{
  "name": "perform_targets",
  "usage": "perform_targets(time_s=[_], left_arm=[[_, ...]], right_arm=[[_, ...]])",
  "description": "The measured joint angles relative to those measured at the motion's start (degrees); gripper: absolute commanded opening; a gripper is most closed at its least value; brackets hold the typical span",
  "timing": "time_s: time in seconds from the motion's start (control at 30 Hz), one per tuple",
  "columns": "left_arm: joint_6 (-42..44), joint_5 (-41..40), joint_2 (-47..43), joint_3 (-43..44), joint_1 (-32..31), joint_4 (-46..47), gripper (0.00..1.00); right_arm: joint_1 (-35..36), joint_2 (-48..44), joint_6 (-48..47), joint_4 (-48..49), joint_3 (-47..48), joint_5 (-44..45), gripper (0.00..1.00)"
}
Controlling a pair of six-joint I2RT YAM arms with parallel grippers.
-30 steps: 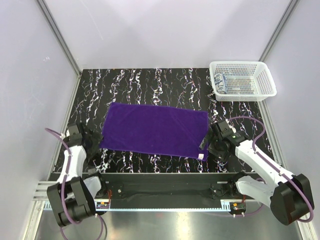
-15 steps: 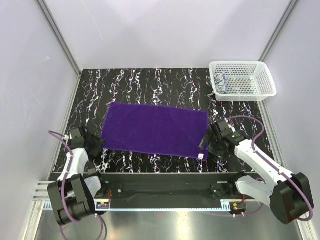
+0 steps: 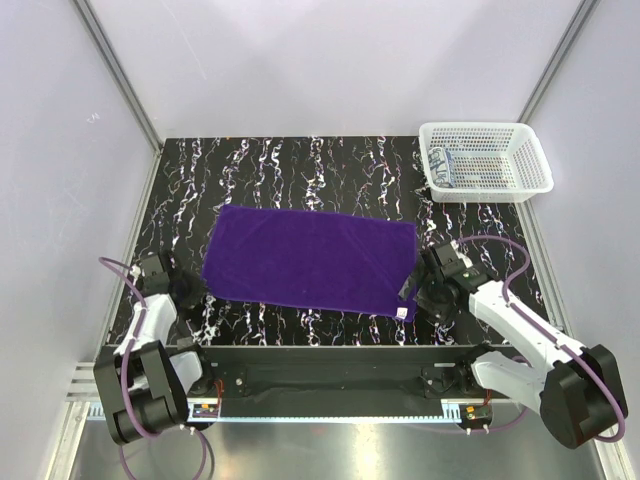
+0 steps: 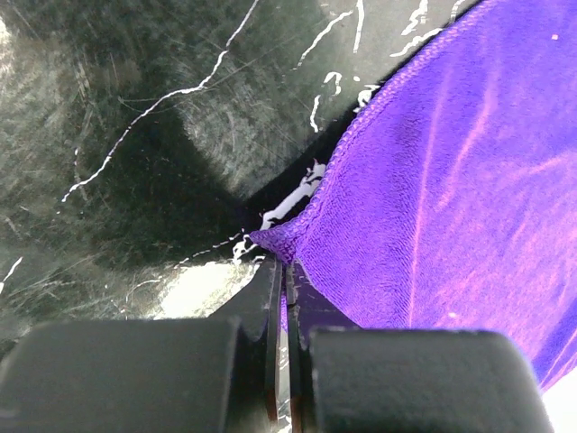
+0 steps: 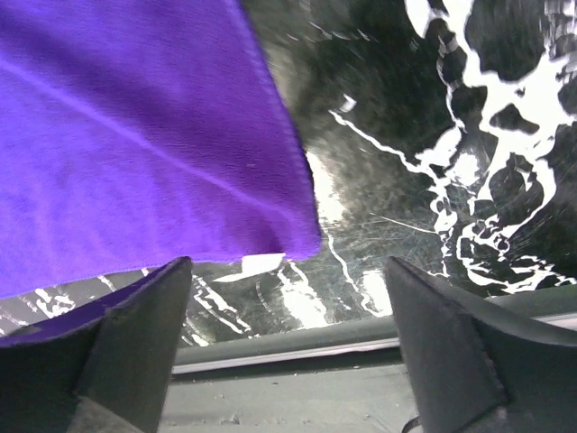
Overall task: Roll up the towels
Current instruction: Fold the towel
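Overall: black marble-look table w/ white veining, boxed in by pale walls on three sides, metal frame posts running to the far corners. White mesh basket sat at the table's far right corner and served as ref. landmark.

Patterned towel lay bunched small inside the basket, at its left end. Purple towel lay spread flat, nearer than the basket and to its left, just apart from it, long side across the table. A small white tag showed at the near corner on the basket's side.

Left arm: low over the table, far left of the basket, forearm reaching up from its base. Left gripper was at the towel corner farthest from the basket. Its jaws were pressed together w/ purple cloth pinched between them, and the corner was pulled to a small peak.

Right arm: straight in front of the basket on the near side, elbow bent, wrist aimed left. Right gripper stood w/ fingers wide apart, straddling the tagged corner. No contact w/ cloth visible in wrist view.
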Motion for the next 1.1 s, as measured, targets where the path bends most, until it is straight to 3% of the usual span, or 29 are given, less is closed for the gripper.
perform_targets(time_s=[0.13, 0.33, 0.5, 0.87, 1.0, 1.1], left_arm=[[0.68, 0.31, -2.80, 0.20, 0.00, -1.09, 0.00], [1.40, 2.19, -3.56, 0.85, 0.00, -1.84, 0.00], [1.84, 3.91, -3.65, 1.44, 0.00, -2.62, 0.00], [2.01, 5.11, -7.34, 2.84, 0.00, -5.33, 0.00], [2.03, 5.09, -8.83, 4.68, 0.00, -7.50, 0.00], [2.10, 5.09, -10.36, 6.43, 0.00, -8.98, 0.00]], right_arm=[[-0.02, -1.97, 3.52, 2.60, -5.27, -1.64, 0.67], [-0.07, -4.70, 7.52, 4.44, -10.01, -3.63, 0.63], [-0.09, -0.31, 8.09, 7.17, -8.87, -4.44, 0.55], [-0.11, 4.96, 7.85, 14.05, -8.31, -6.38, 0.23], [-0.11, 4.22, 7.21, 13.81, -8.76, -6.36, 0.02], [-0.11, 2.23, 6.88, 12.50, -8.79, -6.32, 0.00]])
